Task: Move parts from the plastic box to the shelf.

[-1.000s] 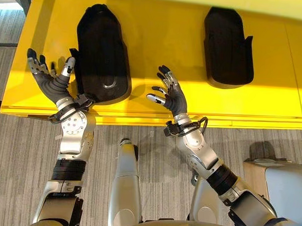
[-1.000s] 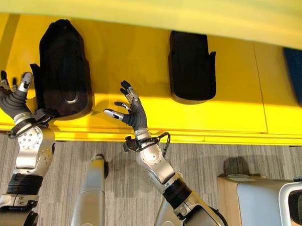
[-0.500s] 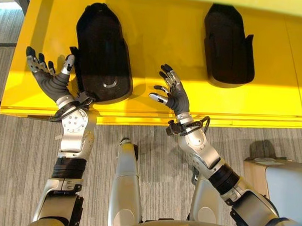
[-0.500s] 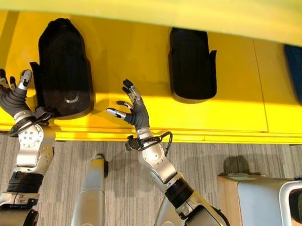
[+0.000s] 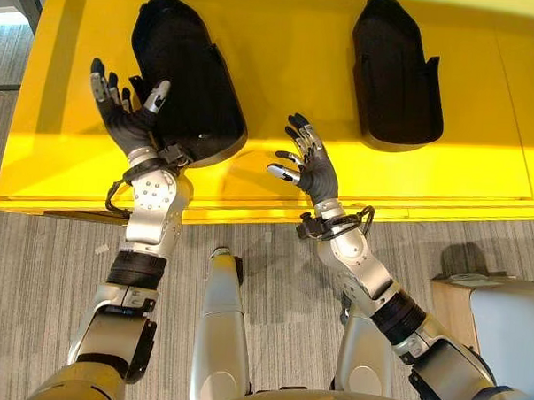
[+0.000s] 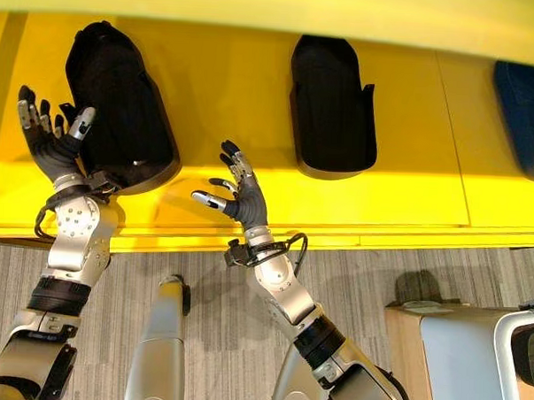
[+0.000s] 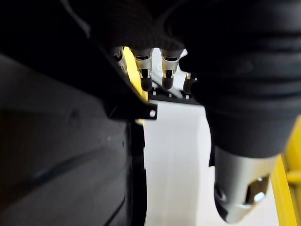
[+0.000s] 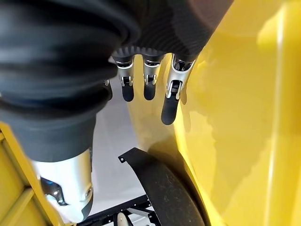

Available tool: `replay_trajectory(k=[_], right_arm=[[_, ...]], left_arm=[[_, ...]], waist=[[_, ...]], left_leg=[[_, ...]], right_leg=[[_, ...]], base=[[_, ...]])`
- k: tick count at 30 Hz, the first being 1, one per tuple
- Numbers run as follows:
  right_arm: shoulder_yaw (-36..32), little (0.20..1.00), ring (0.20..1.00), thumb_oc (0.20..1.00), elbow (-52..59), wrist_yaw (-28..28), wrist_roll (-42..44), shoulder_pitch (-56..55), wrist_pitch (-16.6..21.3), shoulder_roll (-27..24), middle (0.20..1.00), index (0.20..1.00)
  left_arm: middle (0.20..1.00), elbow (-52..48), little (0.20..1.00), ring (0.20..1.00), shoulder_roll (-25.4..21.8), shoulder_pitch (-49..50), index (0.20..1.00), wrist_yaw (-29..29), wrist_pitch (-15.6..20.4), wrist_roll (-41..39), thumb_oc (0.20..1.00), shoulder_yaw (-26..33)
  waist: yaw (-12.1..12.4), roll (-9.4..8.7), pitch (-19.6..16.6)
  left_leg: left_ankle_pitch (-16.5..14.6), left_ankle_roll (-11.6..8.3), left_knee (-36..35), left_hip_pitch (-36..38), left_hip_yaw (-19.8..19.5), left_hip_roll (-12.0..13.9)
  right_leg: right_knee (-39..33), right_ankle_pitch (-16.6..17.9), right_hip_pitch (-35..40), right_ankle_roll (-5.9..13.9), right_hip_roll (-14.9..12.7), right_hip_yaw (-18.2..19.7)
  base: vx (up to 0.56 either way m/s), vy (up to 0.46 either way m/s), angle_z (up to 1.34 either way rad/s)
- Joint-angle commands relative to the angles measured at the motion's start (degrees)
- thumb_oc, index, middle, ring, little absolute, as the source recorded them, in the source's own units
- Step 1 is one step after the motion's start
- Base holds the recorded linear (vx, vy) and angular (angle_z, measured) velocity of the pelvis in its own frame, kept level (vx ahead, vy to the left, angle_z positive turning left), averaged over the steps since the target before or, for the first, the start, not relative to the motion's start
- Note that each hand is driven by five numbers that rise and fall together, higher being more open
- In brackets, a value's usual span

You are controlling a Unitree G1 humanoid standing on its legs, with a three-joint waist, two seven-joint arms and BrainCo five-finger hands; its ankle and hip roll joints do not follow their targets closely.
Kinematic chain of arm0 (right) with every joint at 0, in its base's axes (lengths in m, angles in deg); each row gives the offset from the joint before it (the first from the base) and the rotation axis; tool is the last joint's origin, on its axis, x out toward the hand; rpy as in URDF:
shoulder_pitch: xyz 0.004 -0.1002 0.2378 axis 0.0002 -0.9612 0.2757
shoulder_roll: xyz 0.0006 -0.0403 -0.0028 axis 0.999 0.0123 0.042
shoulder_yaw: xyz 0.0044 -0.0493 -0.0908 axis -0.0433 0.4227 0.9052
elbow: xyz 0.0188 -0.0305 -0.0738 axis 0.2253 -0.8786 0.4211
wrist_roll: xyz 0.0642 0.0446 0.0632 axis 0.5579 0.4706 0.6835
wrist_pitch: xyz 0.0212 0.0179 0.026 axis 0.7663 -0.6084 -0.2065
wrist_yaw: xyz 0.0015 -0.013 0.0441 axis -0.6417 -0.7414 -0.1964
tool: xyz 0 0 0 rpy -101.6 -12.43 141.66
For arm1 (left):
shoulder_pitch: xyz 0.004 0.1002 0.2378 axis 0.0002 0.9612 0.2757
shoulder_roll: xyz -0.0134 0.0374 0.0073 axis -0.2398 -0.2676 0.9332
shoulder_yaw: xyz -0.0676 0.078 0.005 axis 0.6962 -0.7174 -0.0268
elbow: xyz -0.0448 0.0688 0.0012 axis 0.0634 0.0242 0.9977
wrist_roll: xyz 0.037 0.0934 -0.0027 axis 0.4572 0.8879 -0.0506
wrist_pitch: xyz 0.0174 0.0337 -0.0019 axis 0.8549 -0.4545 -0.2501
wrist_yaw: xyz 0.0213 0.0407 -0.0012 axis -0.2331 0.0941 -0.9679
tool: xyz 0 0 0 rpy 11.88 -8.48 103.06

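A large black moulded part (image 5: 185, 81) lies on the yellow shelf (image 5: 282, 68) at the left, slightly skewed. My left hand (image 5: 129, 119) stands open against the part's left near edge, thumb touching it; the left wrist view has the black part (image 7: 61, 155) right beside the fingers (image 7: 141, 66). My right hand (image 5: 308, 166) hovers open over the shelf's front, to the right of that part, holding nothing. In the right wrist view its fingers (image 8: 170, 99) are straight beside the yellow surface (image 8: 244, 117). A second black part (image 5: 392, 73) lies further right on the shelf.
A dark blue part (image 6: 528, 114) lies at the shelf's far right. The shelf's front lip (image 5: 337, 216) runs just ahead of my wrists. A white and wooden unit (image 5: 501, 325) stands on the grey carpet at the lower right.
My left hand has moved right and further in along the left part's edge, and that part has shifted and turned slightly. The right hand has barely moved.
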Motion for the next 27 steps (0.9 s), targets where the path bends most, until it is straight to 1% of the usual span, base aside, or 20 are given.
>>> replay_trajectory(k=[1,5,9,11,14,18,23,27], right_arm=[[-0.66,1.0,1.0,1.0,-2.95,-0.08,2.48,-4.44,0.05,-0.66,1.0,1.0],[-0.74,1.0,1.0,1.0,-2.76,-0.17,3.14,-4.54,0.61,-0.66,1.0,1.0],[-2.15,1.0,1.0,1.0,-1.93,-1.7,1.82,-2.73,1.1,-1.0,1.0,1.0],[-2.81,1.0,1.0,1.0,-1.61,-2.76,0.23,-0.77,1.33,-1.1,1.0,1.0],[-3.67,1.0,1.0,1.0,-2.61,-4.98,-2.22,5.33,1.28,-0.84,1.0,1.0],[-4.84,1.0,1.0,1.0,-3.98,-6.74,-3.4,11.11,1.41,-0.42,1.0,1.0],[-5.56,1.0,1.0,1.0,-5.79,-7.9,-3.69,16.57,0.82,0.13,1.0,1.0],[-5.65,1.0,1.0,1.0,-6.5,-7.89,-3.15,18.49,0.61,0.38,1.0,1.0]], left_arm=[[1.0,7.43,1.0,1.0,-1.28,-1.0,1.0,1.8,-1.32,1.04,1.0,-4.89],[1.0,9.75,1.0,1.0,-1.82,-2.31,1.0,1.99,-1.41,0.63,1.0,-5.47],[1.0,10.39,1.0,1.0,-1.75,-2.03,1.0,1.92,-1.25,0.05,1.0,-5.1],[1.0,10.27,1.0,1.0,-1.66,-1.75,1.0,1.76,-1.15,-0.02,1.0,-4.83],[1.0,10.37,1.0,1.0,-1.64,-1.63,1.0,1.76,-0.61,-0.74,1.0,-4.49],[1.0,10.73,1.0,1.0,-2.14,-1.91,1.0,1.74,-0.28,-1.3,1.0,-4.4],[1.0,10.62,1.0,1.0,-1.81,-1.55,1.0,1.9,-0.14,-2.01,1.0,-4.05],[1.0,10.44,1.0,1.0,-1.52,-1.28,1.0,2.13,-0.2,-2.27,1.0,-4.13]], waist=[[0.94,0.83,-2.02],[0.53,0.97,-2.54],[0.58,1.13,-3.02],[0.77,1.29,-3.19],[1.51,1.63,-3.52],[2.26,1.74,-3.55],[3.01,1.86,-3.43],[3.22,1.94,-3.52]], left_leg=[[0.38,1.59,1.61,-1.8,0.09,1.27],[0.33,1.52,2.0,-2.23,0.19,1.35],[0.26,1.54,2.25,-2.67,0.16,1.38],[0.25,1.61,2.32,-2.73,0.21,1.34],[0.25,1.66,2.44,-2.91,0.21,1.11],[0.07,1.82,2.67,-2.92,0.11,0.77],[0.23,1.86,2.58,-2.83,0.19,0.44],[0.1,1.92,3.0,-3.19,0.16,0.31]], right_leg=[[5.39,3.22,-7.54,-5.18,1.83,-0.58],[5.67,3.24,-8.06,-5.12,1.94,-0.5],[5.7,3.32,-8.42,-5.13,2.05,-0.39],[5.82,3.28,-8.57,-5.15,2.07,-0.33],[6.0,3.12,-8.51,-5.16,1.98,-0.32],[6.32,3.06,-8.51,-5.27,1.89,-0.23],[6.38,2.99,-8.11,-5.31,1.85,-0.14],[6.65,2.93,-8.39,-5.36,1.77,-0.07]], base=[[0.0,0.017,-0.07],[0.0,0.01,-0.02],[0.0,0.0,0.0],[0.0,0.0,0.0],[0.0,0.0,0.0],[0.0,0.0,0.0],[0.0,0.0,0.0],[0.0,0.0,0.0]])
